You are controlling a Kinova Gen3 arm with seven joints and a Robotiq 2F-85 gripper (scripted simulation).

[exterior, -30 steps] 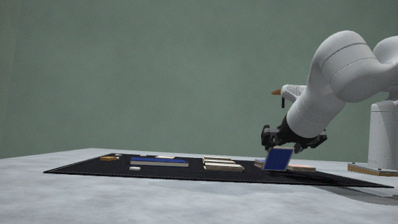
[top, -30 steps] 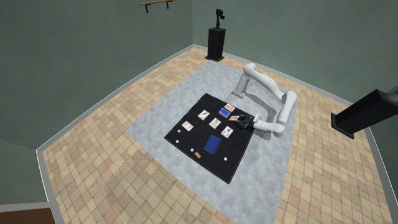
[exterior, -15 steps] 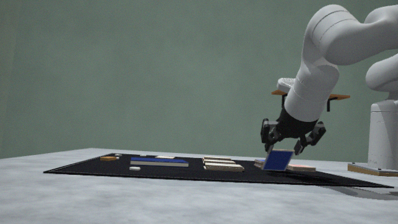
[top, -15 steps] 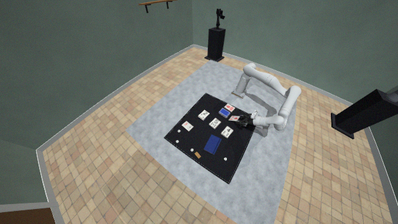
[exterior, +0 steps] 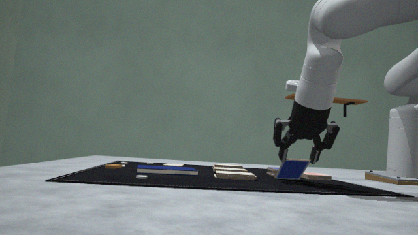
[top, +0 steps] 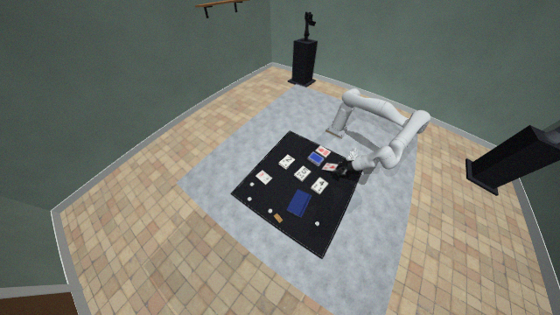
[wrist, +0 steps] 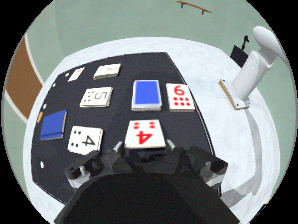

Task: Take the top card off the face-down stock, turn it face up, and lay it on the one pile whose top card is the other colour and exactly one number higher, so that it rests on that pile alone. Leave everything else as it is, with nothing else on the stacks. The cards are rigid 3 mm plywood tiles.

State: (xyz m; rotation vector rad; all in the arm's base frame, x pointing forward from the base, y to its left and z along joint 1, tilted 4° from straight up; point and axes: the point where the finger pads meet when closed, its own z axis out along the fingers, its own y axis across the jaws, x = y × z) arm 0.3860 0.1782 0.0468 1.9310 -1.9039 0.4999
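Red 4 card (wrist: 147, 133) tilted, held between the fingers of the gripper (exterior: 298, 156), just above black mat (exterior: 196, 183).

Dull green walls (top: 131, 66) enclose a tan tiled floor (top: 153, 262) with a grey rug (top: 372, 262); a wooden wall shelf (top: 220, 4) at twelve o'clock, possibly bare.

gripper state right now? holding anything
gripper: shut on the red 4 card, held by two opposite edges, tilted, its blue back towards the exterior camera.
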